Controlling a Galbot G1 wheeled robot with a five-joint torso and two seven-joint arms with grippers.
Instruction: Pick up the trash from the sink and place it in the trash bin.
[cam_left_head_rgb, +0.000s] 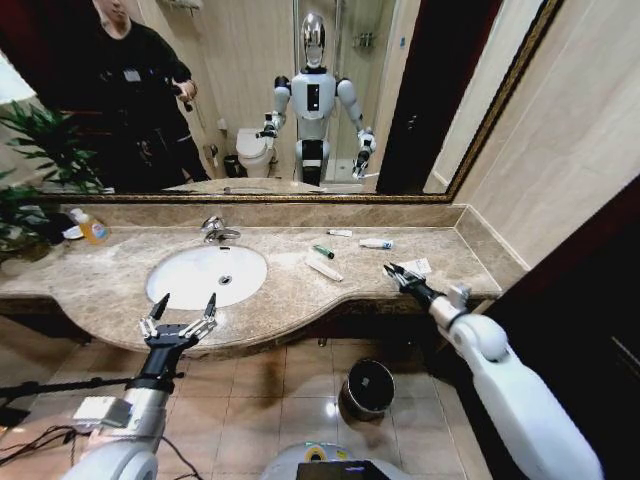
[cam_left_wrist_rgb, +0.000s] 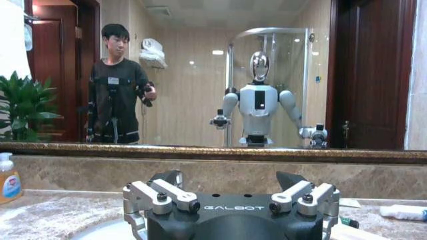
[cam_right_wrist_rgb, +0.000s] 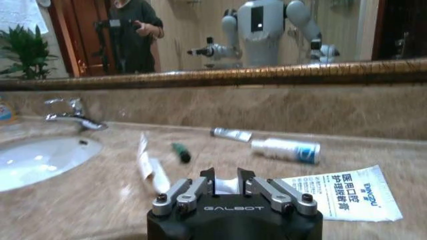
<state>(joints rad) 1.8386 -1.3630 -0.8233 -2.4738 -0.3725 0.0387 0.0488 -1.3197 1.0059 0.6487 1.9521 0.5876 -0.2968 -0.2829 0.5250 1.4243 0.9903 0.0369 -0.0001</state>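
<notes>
Trash lies on the marble tabletop (cam_left_head_rgb: 290, 300) right of the sink (cam_left_head_rgb: 206, 274): tubes, green piece (cam_right_wrist_rgb: 180, 151). Right pincer (cam_left_head_rgb: 392, 272) holds a flat white packet above it by the edge; left pincer (cam_left_head_rgb: 180, 308) hovers spread before the basin.

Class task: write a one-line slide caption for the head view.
Open left claw hovers at the sink's front rim; right claw carries the packet above the marble counter.
</notes>
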